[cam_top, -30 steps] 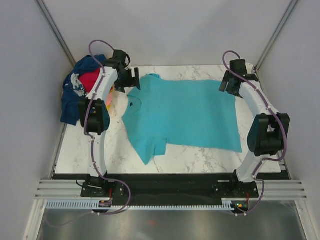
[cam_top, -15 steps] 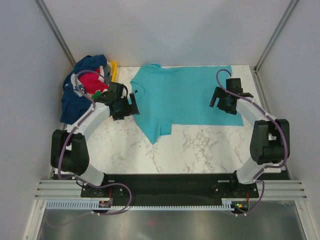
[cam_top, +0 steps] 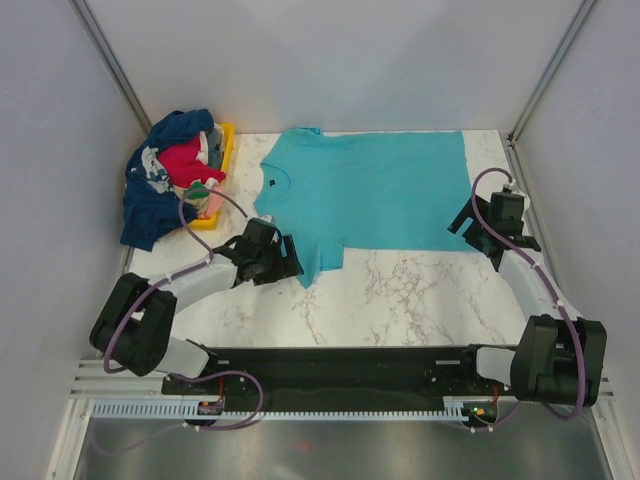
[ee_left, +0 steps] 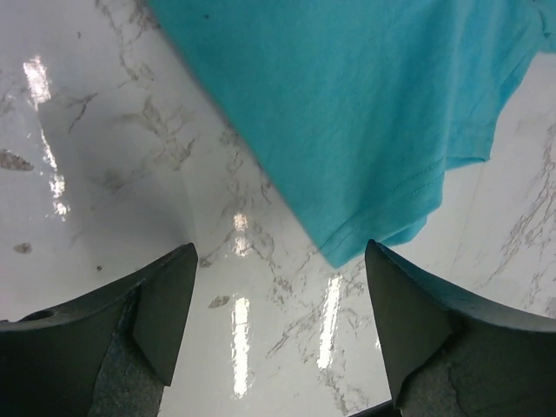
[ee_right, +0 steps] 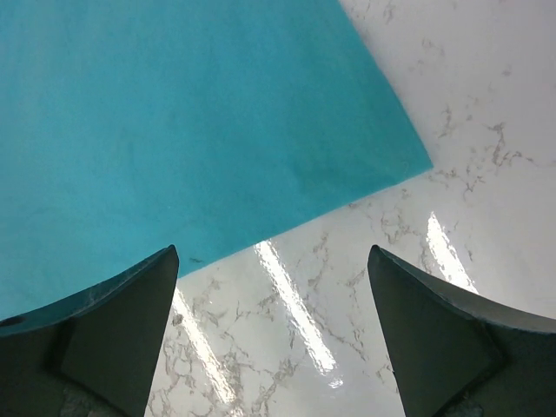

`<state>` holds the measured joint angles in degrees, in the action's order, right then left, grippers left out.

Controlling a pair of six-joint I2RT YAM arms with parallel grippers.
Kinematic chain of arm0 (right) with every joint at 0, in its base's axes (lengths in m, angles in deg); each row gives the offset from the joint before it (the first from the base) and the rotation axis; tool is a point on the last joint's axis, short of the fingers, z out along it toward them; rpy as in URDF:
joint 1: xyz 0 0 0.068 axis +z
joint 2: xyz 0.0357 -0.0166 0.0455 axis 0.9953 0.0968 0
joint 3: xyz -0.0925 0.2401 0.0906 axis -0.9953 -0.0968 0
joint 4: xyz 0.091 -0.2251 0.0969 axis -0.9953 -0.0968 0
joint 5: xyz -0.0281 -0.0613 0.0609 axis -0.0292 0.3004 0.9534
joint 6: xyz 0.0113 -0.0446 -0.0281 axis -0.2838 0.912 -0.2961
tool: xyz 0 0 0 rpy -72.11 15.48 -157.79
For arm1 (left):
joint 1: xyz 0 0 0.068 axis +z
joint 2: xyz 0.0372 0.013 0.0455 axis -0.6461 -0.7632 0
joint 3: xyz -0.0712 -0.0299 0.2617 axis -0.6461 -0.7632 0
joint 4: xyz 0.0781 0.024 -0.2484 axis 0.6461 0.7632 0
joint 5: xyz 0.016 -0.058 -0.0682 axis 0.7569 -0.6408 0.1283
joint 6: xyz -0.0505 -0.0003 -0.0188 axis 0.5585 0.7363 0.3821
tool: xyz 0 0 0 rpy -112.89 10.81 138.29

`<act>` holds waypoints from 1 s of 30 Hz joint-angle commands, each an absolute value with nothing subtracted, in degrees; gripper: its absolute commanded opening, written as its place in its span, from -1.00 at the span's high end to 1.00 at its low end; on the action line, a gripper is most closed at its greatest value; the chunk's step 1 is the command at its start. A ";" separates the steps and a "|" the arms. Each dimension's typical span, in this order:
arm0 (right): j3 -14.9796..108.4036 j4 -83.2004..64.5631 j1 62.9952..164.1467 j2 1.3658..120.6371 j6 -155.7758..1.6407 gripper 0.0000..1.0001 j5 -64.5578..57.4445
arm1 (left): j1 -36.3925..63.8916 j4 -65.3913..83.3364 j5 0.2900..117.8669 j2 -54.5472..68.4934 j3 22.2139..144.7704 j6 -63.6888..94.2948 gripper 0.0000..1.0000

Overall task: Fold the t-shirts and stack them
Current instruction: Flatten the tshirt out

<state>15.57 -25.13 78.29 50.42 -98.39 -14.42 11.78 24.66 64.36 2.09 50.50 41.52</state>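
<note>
The turquoise t-shirt (cam_top: 370,190) lies flat at the back of the table, collar to the left. Its near sleeve (ee_left: 373,174) shows in the left wrist view and its near right corner (ee_right: 208,122) in the right wrist view. My left gripper (cam_top: 288,262) is open and empty, low over the marble beside the sleeve tip; it also shows in the left wrist view (ee_left: 280,300). My right gripper (cam_top: 472,232) is open and empty by the shirt's near right corner; it also shows in the right wrist view (ee_right: 274,308). A pile with a navy printed shirt (cam_top: 150,190) and a red shirt (cam_top: 185,162) sits at the back left.
A yellow tray (cam_top: 215,200) holds the pile of shirts at the back left, with the navy one hanging over the table's left edge. White marble table (cam_top: 400,295) stretches in front of the turquoise shirt. Grey walls enclose the back and sides.
Both arms have let go of the turquoise shirt and drawn back toward the near side. The shirt was laid flat further back on the table, and the tray pile is uncovered.
</note>
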 commanded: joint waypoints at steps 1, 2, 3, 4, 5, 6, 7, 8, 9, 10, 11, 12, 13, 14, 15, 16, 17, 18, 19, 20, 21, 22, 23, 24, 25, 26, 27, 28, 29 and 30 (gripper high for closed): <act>13.79 -21.56 77.68 51.98 -98.39 -0.96 -9.29 | 10.98 15.74 63.65 -1.11 50.17 45.21 -0.69; 13.71 -21.38 77.68 52.34 -98.20 -0.96 -8.92 | 10.63 15.30 63.65 -1.99 50.43 45.38 -0.68; 13.62 -21.38 77.59 52.60 -98.12 -0.96 -8.65 | 10.02 14.95 63.56 -3.82 50.61 45.56 -0.64; 13.27 -21.21 77.59 52.78 -97.94 -0.97 -8.47 | 9.67 14.51 63.30 -4.54 51.31 45.82 -0.61; 13.18 -21.12 77.59 52.78 -97.85 -0.96 -8.39 | 8.88 14.50 63.21 -5.50 51.66 45.82 -0.56; 13.09 -21.12 77.50 52.61 -97.76 -0.96 -8.65 | 8.52 14.50 63.21 -6.47 51.66 46.17 -0.55; 12.83 -21.12 77.50 52.35 -97.76 -0.96 -8.82 | 8.17 14.59 63.38 -6.91 51.84 46.35 -0.54; 12.74 -21.12 77.33 51.99 -97.59 -0.96 -9.26 | 7.73 14.59 63.65 -7.35 51.84 46.70 -0.45; 12.65 -21.03 77.24 51.90 -97.67 -0.96 -9.87 | 7.64 14.50 63.65 -7.53 51.67 47.22 -0.40; 12.13 -21.11 76.71 51.56 -97.94 -0.96 -10.23 | 7.55 14.33 63.56 -8.23 51.40 47.40 -0.34; 11.86 -20.85 76.36 51.46 -98.29 -0.96 -10.14 | 7.47 14.15 63.56 -8.50 51.31 47.40 -0.12; 11.42 -19.90 75.92 51.46 -98.46 -0.96 -8.84 | 7.47 13.98 63.65 -8.76 51.31 47.40 0.00; 10.46 -19.19 74.70 51.55 -98.64 -0.96 -7.78 | 7.47 13.98 64.00 -9.02 51.40 47.23 0.09; 10.02 -18.66 74.08 51.81 -98.90 -0.96 -6.73 | 7.47 14.15 64.09 -8.94 51.31 47.06 0.47; 9.67 -18.22 73.38 52.08 -99.60 -0.96 -5.58 | 7.47 14.33 64.87 -8.77 51.40 46.88 0.68; 9.23 -17.52 71.80 53.04 -99.96 -0.96 -4.09 | 7.47 14.59 65.23 -7.98 51.49 46.88 0.87; 8.87 -17.16 70.83 53.39 -100.57 -0.96 -3.03 | 7.47 15.20 65.75 -7.36 51.66 46.96 0.96; 8.44 -16.38 69.86 53.83 -101.18 -0.96 -2.07 | 7.55 16.08 66.63 -6.75 51.66 46.88 0.96; 7.82 -15.15 67.77 54.71 -101.63 -0.96 -0.40 | 7.55 16.96 67.16 -5.78 51.84 46.88 0.96; 7.56 -14.53 66.70 55.24 -102.15 -0.96 0.40 | 7.55 17.83 67.25 -3.86 51.84 46.96 0.96; 7.20 -14.00 65.56 55.76 -102.68 -0.96 1.01 | 7.55 19.93 69.69 -2.54 51.75 47.23 0.96; 6.59 -12.69 63.46 57.08 -103.90 -0.96 1.89 | 7.55 20.91 70.58 -1.22 51.40 47.40 0.96; 6.50 -11.98 62.48 57.78 -104.35 -0.96 3.64 | 7.55 21.62 71.29 0.27 50.97 47.67 0.96; 6.58 -11.63 61.69 58.57 -104.79 -0.95 4.18 | 7.55 22.23 72.25 3.51 50.53 48.02 0.96; 6.76 -10.93 60.81 59.80 -104.79 -0.93 4.36 | 7.55 22.85 72.52 4.93 49.48 48.11 0.96; 7.02 -10.92 60.63 60.25 -104.79 -0.90 3.84 | 7.55 23.03 72.61 6.51 48.95 48.20 0.96; 7.11 -10.92 60.54 60.86 -104.71 -0.88 3.22 | 7.64 23.20 72.53 8.53 48.51 48.37 0.96; 7.03 -10.75 60.54 60.95 -105.05 -0.86 2.43 | 7.55 23.38 72.44 9.25 48.07 48.28 0.96; 6.68 -10.14 60.54 61.22 -105.23 -0.85 0.95 | 7.55 23.73 72.44 9.69 47.97 48.20 0.96; 6.41 -9.26 60.54 61.83 -105.49 -0.82 0.76 | 7.55 23.99 72.35 10.22 47.89 48.11 0.96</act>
<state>7.00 -13.56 60.54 60.67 -103.99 0.94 7.85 21.95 70.19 8.08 48.84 46.68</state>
